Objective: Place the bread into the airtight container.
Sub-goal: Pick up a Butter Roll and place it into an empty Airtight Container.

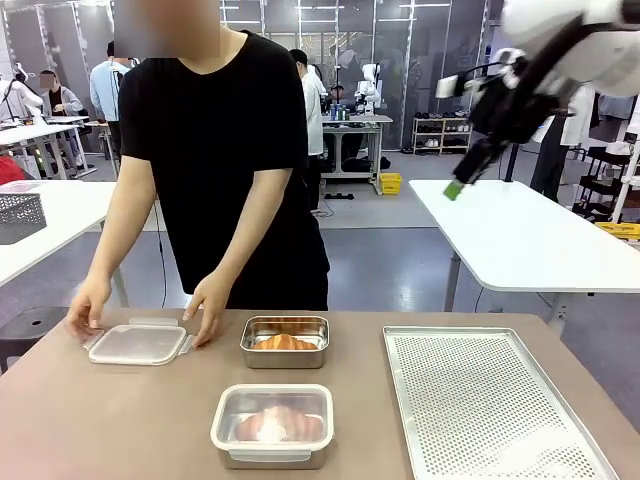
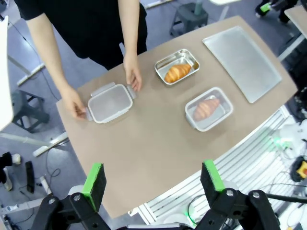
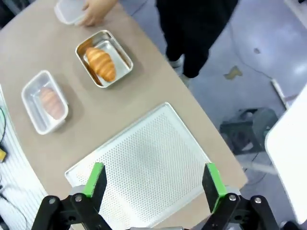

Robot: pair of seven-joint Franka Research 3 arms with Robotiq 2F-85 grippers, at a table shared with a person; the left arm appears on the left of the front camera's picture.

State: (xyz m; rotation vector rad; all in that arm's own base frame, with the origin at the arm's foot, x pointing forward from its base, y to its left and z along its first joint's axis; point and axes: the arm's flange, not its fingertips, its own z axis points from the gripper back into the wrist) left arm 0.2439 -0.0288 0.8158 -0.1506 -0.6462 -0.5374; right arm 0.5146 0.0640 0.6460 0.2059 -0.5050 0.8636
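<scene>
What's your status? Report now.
Left gripper and right gripper open, high above table. Croissant in open steel container. Person's hands on loose lid.

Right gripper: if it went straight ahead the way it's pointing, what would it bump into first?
Probably the perforated tray. The open right gripper looks down over it with nothing between, though its height is hard to judge.

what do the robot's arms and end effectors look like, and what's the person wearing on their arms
The right arm has white shells with a black end effector tipped in green. Both wrist views show black fingers with green pads: left end effector, right end effector. The person wears a black short-sleeved T-shirt, forearms bare.
</scene>
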